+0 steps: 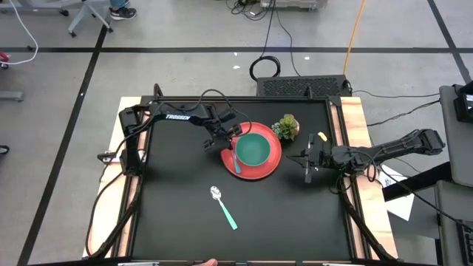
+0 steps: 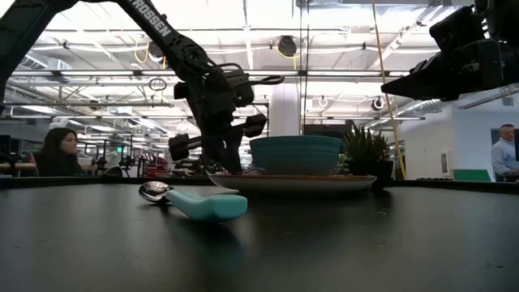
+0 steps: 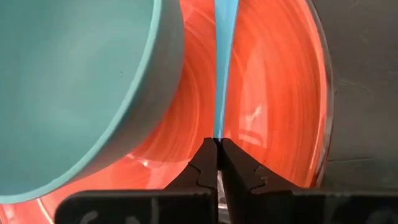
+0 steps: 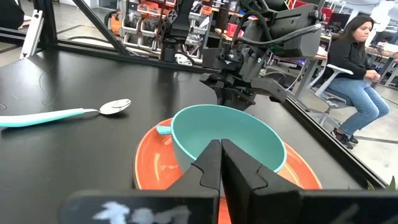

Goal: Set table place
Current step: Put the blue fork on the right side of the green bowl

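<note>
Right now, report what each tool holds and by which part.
Left tool is shut on the teal utensil's thin handle, over the red plate. Right tool is shut, holding nothing.

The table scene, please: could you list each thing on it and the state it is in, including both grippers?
Red plate: flat on the table, carrying the bowl.
Teal bowl: upright on the plate, looks empty.
Utensil with teal handle: on the plate beside the bowl, pinched by the left gripper.
Spoon: lying free on the table.
Small plant: upright beside the plate.
Right gripper: shut, holding nothing, off the plate.
</note>
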`<state>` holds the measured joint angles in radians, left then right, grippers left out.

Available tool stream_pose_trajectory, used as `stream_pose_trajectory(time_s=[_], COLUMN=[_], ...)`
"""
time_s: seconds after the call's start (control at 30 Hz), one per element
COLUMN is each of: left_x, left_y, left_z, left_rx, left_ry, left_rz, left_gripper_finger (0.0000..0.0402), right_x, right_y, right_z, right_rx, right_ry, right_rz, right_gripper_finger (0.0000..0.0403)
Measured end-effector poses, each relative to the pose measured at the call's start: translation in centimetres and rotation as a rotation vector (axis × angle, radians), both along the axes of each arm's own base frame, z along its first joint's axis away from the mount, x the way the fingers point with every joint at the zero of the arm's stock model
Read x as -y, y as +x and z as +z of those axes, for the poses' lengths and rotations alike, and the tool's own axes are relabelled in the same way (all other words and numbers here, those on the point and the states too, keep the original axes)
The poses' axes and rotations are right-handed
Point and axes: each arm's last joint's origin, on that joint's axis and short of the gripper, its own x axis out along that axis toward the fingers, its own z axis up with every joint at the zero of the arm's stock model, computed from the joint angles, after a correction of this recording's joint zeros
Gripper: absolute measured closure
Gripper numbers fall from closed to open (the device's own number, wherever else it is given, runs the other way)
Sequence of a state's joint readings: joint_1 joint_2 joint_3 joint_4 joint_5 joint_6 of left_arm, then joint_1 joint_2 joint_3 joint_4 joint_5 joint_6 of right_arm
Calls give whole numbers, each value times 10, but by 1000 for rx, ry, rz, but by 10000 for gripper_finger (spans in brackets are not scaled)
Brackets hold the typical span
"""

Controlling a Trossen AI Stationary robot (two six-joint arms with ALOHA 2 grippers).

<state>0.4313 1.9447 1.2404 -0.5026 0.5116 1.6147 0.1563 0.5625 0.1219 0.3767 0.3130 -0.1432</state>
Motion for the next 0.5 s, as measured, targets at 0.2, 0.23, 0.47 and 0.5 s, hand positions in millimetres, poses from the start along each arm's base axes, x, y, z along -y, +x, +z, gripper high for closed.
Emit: stream_pose_trajectory(time_s=[0.2, 0.23, 0.47, 0.5], left_x=[-2, -2, -1, -1], left_y=[3, 3, 5, 5], left_z=[-13, -13, -15, -15], left_rx=[-25, -27, -32, -33], left_ry=[6, 16, 34, 37], left_rz=[4, 3, 8, 8], left_gripper_finger=[393, 395, 390, 390], right_x=[0, 0, 0, 0], right_y=[0, 0, 0, 0], right_z=[0, 0, 0, 0], right_rx=[0, 0, 1, 1], right_ry=[0, 1, 1, 1], right_rz=[0, 0, 0, 0], right_gripper_finger=[403, 403, 403, 403])
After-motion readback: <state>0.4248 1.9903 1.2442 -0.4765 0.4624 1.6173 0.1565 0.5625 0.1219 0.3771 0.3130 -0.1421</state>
